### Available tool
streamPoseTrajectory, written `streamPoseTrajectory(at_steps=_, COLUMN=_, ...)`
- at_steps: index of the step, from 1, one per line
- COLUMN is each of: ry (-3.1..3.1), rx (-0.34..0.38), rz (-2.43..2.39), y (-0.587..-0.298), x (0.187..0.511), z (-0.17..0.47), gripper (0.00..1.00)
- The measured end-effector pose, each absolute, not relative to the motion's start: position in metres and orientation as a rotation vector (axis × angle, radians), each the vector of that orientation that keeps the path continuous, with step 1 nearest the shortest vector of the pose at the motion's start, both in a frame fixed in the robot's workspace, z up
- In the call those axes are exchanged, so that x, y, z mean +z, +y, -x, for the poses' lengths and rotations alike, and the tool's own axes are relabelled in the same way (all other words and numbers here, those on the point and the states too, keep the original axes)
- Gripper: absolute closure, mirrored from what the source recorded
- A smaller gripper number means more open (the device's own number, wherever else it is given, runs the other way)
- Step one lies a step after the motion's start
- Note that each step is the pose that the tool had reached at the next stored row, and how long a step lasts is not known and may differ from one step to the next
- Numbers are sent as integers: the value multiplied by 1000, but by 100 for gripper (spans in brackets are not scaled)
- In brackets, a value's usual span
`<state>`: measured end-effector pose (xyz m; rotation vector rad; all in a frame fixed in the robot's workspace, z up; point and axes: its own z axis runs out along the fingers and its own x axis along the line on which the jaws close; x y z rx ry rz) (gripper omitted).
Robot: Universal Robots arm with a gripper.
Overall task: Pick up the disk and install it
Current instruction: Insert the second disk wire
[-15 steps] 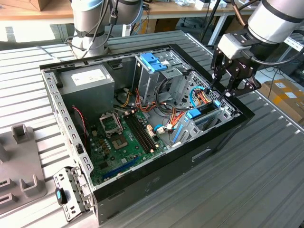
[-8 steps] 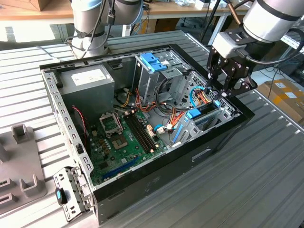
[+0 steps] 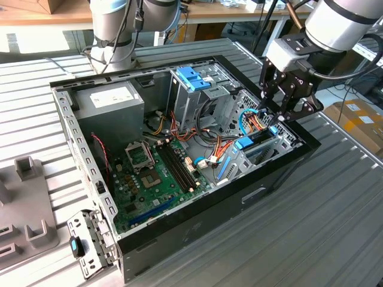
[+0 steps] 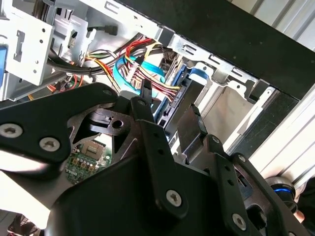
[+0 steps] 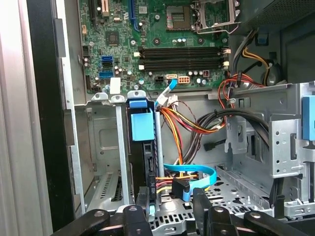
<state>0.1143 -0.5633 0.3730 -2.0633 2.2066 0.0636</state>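
Gripper (image 3: 276, 117) reaches steeply down — fingers straddle the disk (image 5: 143, 162), upright in its bay.

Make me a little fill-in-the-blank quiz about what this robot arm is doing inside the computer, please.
1. The gripper hangs over the corner of the open computer case at the exterior view's ____.
2. The disk stands on edge in a metal bay, with a tab of ____ plastic on it.
3. The motherboard on the case floor is ____ in colour.

Missing words: right; blue; green
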Motion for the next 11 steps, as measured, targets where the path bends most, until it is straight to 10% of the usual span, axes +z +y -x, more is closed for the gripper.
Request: streamPoseTrajectory(at_steps=11, ry=2207, rx=64, rz=2063, y=-563, x=372, z=-109, gripper=52)
